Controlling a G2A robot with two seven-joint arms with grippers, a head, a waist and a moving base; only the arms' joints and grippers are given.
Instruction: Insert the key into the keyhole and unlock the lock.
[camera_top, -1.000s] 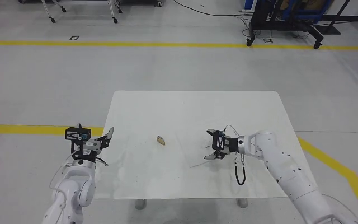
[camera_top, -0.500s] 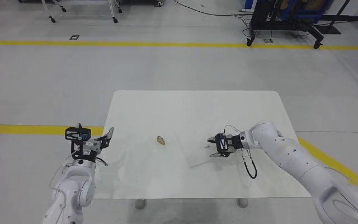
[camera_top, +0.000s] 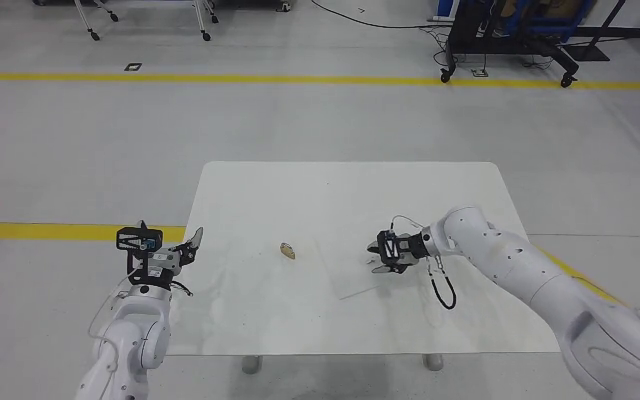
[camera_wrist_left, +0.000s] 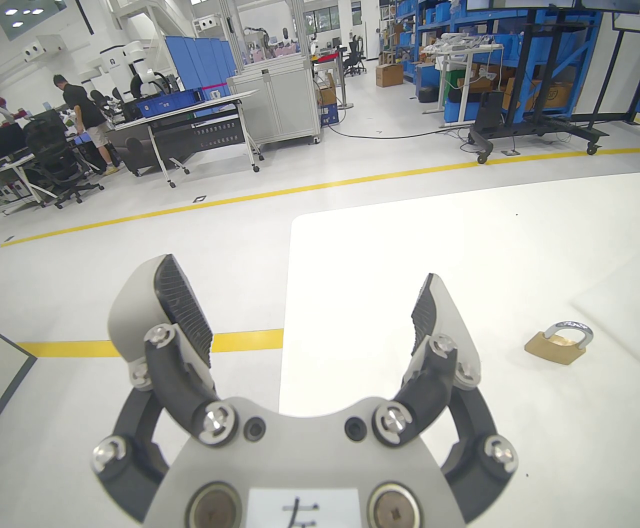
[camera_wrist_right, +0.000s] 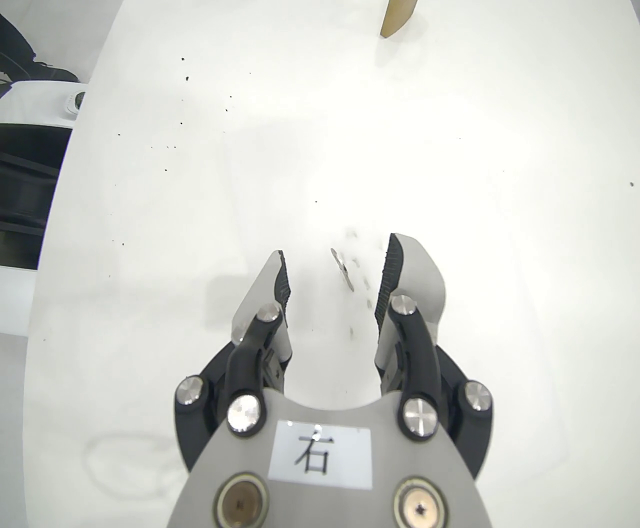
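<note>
Silver key (camera_wrist_right: 344, 272) lies ungripped between our right tool's (camera_wrist_right: 338, 252) spread fingers (camera_wrist_right: 415, 280); our left tool (camera_wrist_left: 300, 275) hangs released at the table's (camera_top: 350, 190) left edge.

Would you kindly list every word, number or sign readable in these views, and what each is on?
"左": left sticker, on the left gripper base.
"右": right sticker, on the right gripper base.
Any print on the padlock is too small to read.

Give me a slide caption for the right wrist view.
Open right gripper lined up on the key lying on the table, lock farther ahead.
</note>
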